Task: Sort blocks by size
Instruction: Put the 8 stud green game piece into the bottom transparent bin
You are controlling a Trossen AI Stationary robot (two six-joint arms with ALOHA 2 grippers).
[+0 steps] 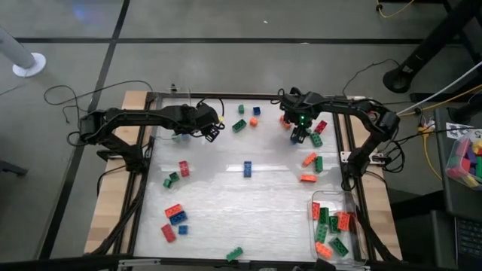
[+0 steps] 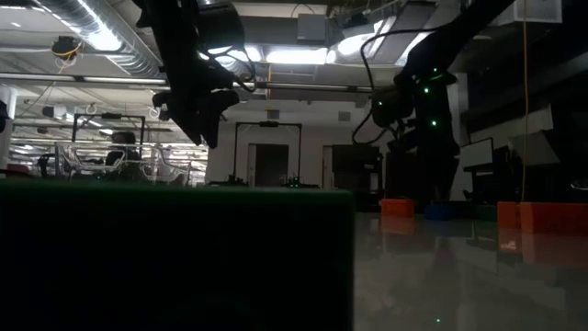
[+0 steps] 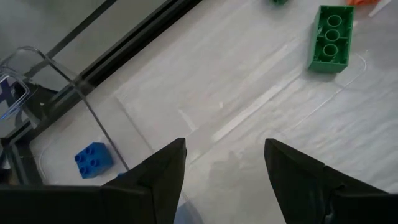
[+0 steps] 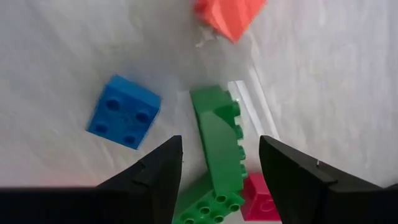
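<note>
While the right end effector (image 1: 299, 135) hangs over the far right part of the surface (image 1: 226, 188), its fingers are spread above a long green block (image 4: 217, 146) without touching it. A small blue block (image 4: 123, 111) lies just beside that green one, a red block (image 4: 256, 198) touches its end, and an orange-red block (image 4: 227, 15) sits a little beyond. The left end effector (image 1: 213, 129) hovers at the far left, fingers also spread and holding nothing, beside a clear container (image 3: 68, 93) with small blue blocks (image 3: 93, 160) inside. A long green block (image 3: 331, 37) lies well apart from it. More blocks are scattered across the surface, and a clear bin (image 1: 335, 198) at the near right holds red, orange and green long blocks. In the low view a dark green block (image 2: 175, 257) close to the camera hides most of the surface.
</note>
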